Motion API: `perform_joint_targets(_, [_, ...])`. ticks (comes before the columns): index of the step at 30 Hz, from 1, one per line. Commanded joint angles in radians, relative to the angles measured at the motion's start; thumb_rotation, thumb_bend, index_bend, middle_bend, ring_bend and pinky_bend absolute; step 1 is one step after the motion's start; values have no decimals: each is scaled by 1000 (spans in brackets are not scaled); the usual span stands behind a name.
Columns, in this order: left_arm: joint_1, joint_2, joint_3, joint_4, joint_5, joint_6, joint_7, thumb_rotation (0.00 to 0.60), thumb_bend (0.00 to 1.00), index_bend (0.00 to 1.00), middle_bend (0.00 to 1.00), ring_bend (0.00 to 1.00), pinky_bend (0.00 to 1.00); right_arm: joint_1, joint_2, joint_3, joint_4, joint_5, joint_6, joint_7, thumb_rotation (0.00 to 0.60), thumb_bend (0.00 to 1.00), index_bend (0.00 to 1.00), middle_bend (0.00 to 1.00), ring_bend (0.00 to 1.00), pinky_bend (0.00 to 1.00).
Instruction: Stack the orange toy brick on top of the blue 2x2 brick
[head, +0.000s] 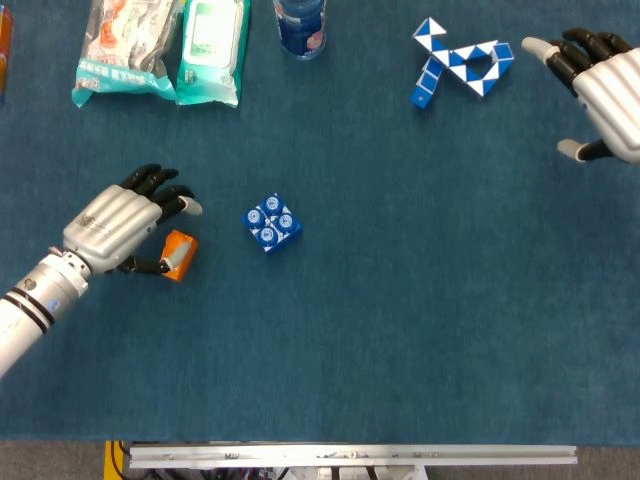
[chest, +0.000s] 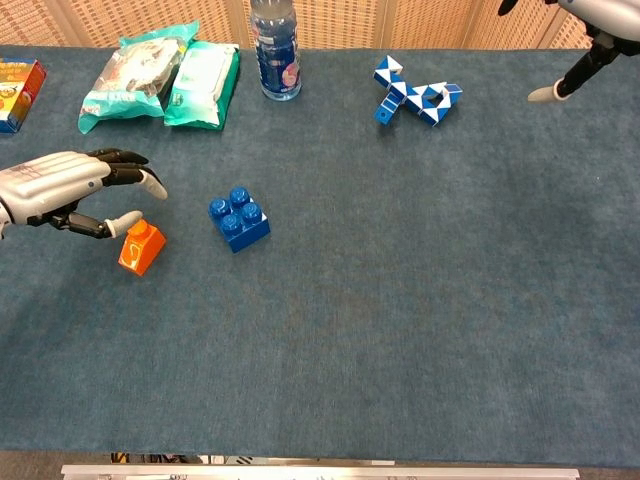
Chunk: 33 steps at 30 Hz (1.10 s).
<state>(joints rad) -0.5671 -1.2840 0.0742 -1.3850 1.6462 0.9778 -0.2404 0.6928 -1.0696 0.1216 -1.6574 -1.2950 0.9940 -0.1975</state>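
Note:
The orange toy brick (head: 179, 256) (chest: 141, 247) lies on the blue cloth, left of the blue 2x2 brick (head: 272, 223) (chest: 239, 219), which stands studs up about a hand's width away. My left hand (head: 115, 225) (chest: 60, 185) sits just left of the orange brick. Its thumb reaches the brick's near-left side while the fingers (head: 165, 193) spread above it, not closed on it. The brick still rests on the cloth. My right hand (head: 605, 80) (chest: 590, 12) hovers open at the far right, holding nothing.
A blue-and-white snake puzzle (head: 458, 62) (chest: 414, 92) lies at the back right, near my right hand. At the back left stand a water bottle (chest: 274, 50), a green wipes pack (chest: 203, 83) and a snack bag (chest: 133, 74). A small box (chest: 18, 82) sits at the left edge.

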Motion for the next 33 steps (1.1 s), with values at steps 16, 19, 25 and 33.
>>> perform_joint_targets(16, [50, -135, -36, 30, -98, 58, 129, 519, 284, 0, 85, 23, 42, -21, 24, 9, -12, 6, -13, 7, 600, 83, 109, 253, 144, 232])
perform_joint_targets(19, [55, -151, -36, 39, -109, 59, 152, 532, 284, 0, 75, 17, 42, -23, 27, 12, -11, 9, -16, 12, 600, 84, 109, 253, 144, 232])
perform_joint_targets(25, [60, -162, -35, 36, -131, 48, 151, 531, 284, 0, 68, 13, 42, -28, 29, 15, -8, 5, -18, 21, 600, 83, 109, 253, 144, 232])
perform_joint_targets(33, [60, -185, -38, 46, -149, 34, 165, 535, 284, 0, 65, 13, 42, -34, 31, 18, -2, -1, -17, 31, 600, 83, 109, 253, 144, 232])
